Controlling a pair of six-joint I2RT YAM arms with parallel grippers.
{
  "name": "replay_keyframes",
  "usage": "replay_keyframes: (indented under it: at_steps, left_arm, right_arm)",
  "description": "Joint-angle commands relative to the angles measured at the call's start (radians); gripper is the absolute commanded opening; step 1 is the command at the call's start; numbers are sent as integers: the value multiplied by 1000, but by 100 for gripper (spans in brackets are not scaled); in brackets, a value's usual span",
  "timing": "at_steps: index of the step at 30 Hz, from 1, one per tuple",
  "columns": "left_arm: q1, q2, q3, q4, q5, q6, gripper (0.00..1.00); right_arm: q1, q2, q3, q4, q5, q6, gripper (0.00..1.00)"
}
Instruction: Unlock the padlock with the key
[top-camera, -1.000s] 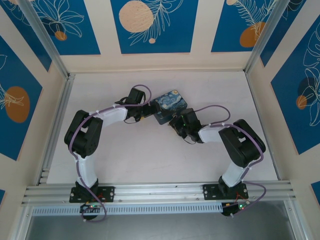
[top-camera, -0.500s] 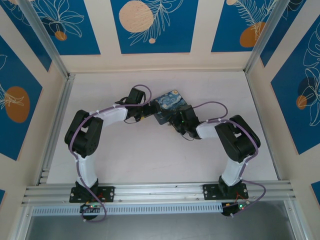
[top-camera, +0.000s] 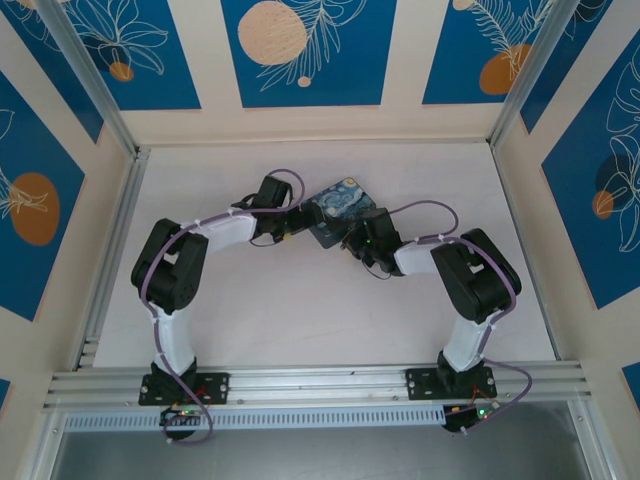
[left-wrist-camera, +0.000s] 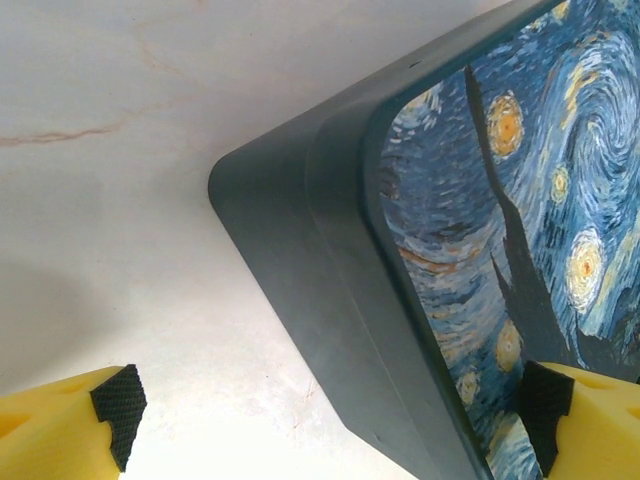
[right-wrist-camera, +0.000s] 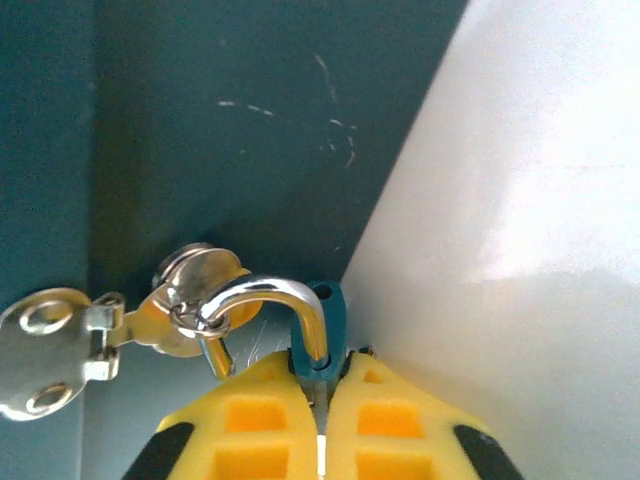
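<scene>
The padlock (right-wrist-camera: 330, 310) is a small blue body with a silver shackle (right-wrist-camera: 262, 290). The shackle is hooked through the ring of a metal hasp (right-wrist-camera: 50, 352) on the dark side of the painted tin (right-wrist-camera: 250, 120). My right gripper (right-wrist-camera: 320, 368) is shut on the key at the padlock's body, its yellow fingers pressed on both sides. A small hole shows in the top of the blue body. The key shows as a thin grey strip between the fingers. My left gripper (left-wrist-camera: 332, 410) stands open astride a corner of the tin (left-wrist-camera: 480, 200). Seen from above, the left gripper (top-camera: 295, 222) and right gripper (top-camera: 352, 238) flank the tin (top-camera: 340, 205).
The tin lies mid-table on the pale tabletop (top-camera: 300, 310). Metal rails (top-camera: 110, 250) and blue-patterned walls close in the sides and back. Purple cables (top-camera: 420, 208) loop along both arms.
My right gripper has moved up to the tin's side and shut on the key at the padlock. The left arm has hardly moved.
</scene>
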Motion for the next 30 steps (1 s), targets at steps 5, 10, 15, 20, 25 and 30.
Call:
replay_keyframes:
  at_steps: [5, 10, 15, 20, 25, 30]
  left_arm:
    - [-20, 106, -52, -244, -57, 15, 89]
    - [-20, 114, -46, -260, -62, 10, 82]
    - [-19, 117, -41, -267, -60, 5, 80]
    - [-19, 114, -36, -259, -58, 2, 81]
    - [-20, 76, -46, -225, -38, 5, 90]
    - [-20, -14, -43, -219, -22, 18, 98]
  right_arm:
    - [-32, -7, 79, -80, 1, 38, 0]
    - [-92, -7, 159, -194, 25, 80, 0]
    - [-173, 4, 201, -214, -8, 110, 0]
    - [-211, -25, 194, -242, -36, 76, 0]
    - [-213, -128, 70, -246, -56, 75, 0]
    - [-206, -243, -94, -263, -69, 111, 1]
